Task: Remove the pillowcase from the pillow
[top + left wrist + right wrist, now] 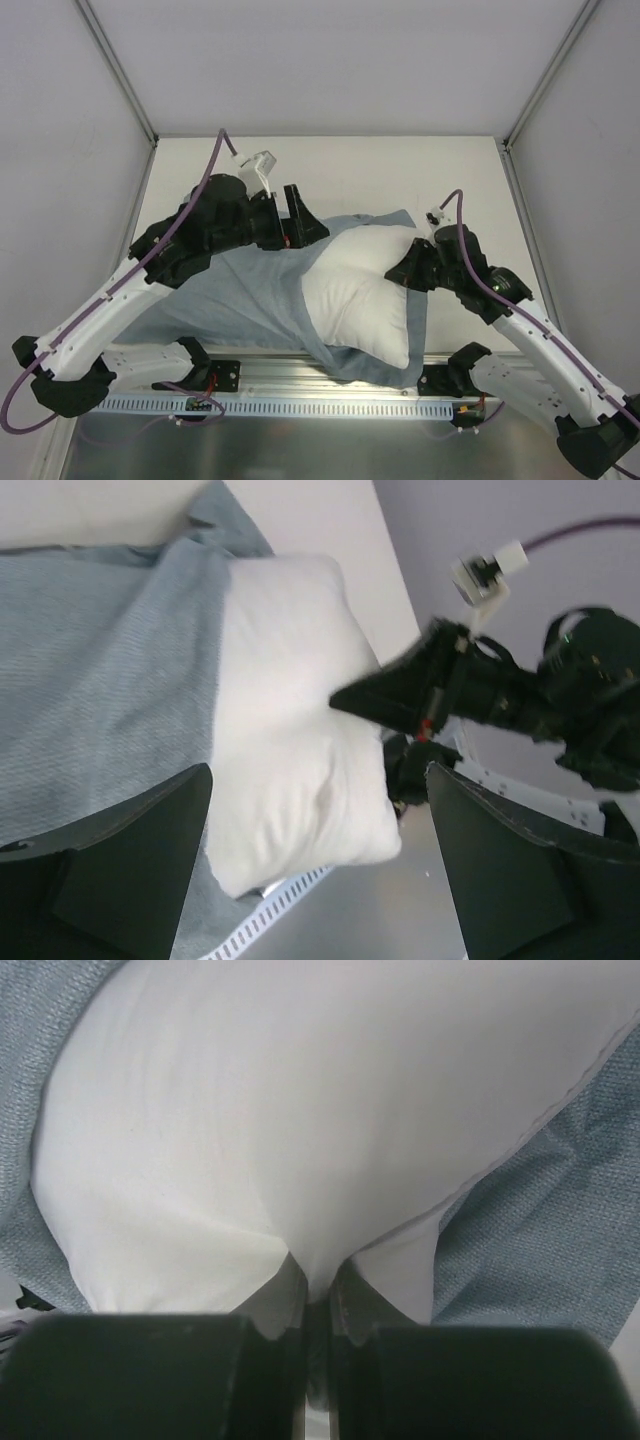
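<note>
Across the centre of the bench (350,165): pillowcase (230,290), blue-grey, limp, bunched toward frame left, its mouth drawn back to mid-cushion; pillow (365,285), white, plump, right half bare; left fingers (120,870), wide apart, empty, above the cloth; right fingers (285,1305), clamped on a fold of the pillow. Best handling, probably: right anchors firmly, left pinches cloth only and pulls toward frame left.
</note>
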{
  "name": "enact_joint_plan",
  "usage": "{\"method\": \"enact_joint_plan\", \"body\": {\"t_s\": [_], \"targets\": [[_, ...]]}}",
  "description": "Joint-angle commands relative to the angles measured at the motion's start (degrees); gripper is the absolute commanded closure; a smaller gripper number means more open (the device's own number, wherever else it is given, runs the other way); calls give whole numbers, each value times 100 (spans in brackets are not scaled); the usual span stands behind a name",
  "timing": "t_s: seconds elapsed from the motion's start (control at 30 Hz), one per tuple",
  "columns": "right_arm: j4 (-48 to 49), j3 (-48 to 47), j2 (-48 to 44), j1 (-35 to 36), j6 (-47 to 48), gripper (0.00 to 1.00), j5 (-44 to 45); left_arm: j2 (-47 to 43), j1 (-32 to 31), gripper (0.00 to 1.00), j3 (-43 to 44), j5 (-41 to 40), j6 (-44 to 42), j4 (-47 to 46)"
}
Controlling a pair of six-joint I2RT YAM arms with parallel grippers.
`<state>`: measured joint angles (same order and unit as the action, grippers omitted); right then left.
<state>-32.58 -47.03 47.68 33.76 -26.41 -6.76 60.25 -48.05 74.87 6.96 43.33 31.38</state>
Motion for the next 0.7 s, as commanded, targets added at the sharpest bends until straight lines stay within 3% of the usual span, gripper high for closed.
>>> {"method": "enact_joint_plan", "body": {"t_s": [0.0, 0.23, 0.33, 0.43, 0.5, 0.57, 0.6, 0.67], "targets": [[-292, 62, -355, -36, 145, 99, 386, 723, 59, 10, 615, -1223, -360, 1368], [-592, 27, -611, -18, 277, 99, 430, 2516, -161, 7, 1529, -1259, -615, 1424], [-662, 27, -646, -18, 400, 99, 413, 3412, -274, 7, 2223, -1223, -668, 1695], [-688, 79, -637, -18, 453, 99, 360, 4414, -433, 10, 3460, -1460, -510, 2370], [-741, 97, -716, -27, 462, 99, 377, 4853, -416, 24, 3674, -1574, -396, 2609], [-803, 71, -882, -18, 488, 99, 561, 4987, -354, 46, 3632, -1697, -361, 2733], [-916, 53, -927, -27, 514, 99, 632, 4970, -302, 74, 3535, -1715, -221, 2751], [-1188, -96, -988, -62, 628, 99, 1045, 4822, -66, 96, 3140, -1611, 51, 2725]]}}
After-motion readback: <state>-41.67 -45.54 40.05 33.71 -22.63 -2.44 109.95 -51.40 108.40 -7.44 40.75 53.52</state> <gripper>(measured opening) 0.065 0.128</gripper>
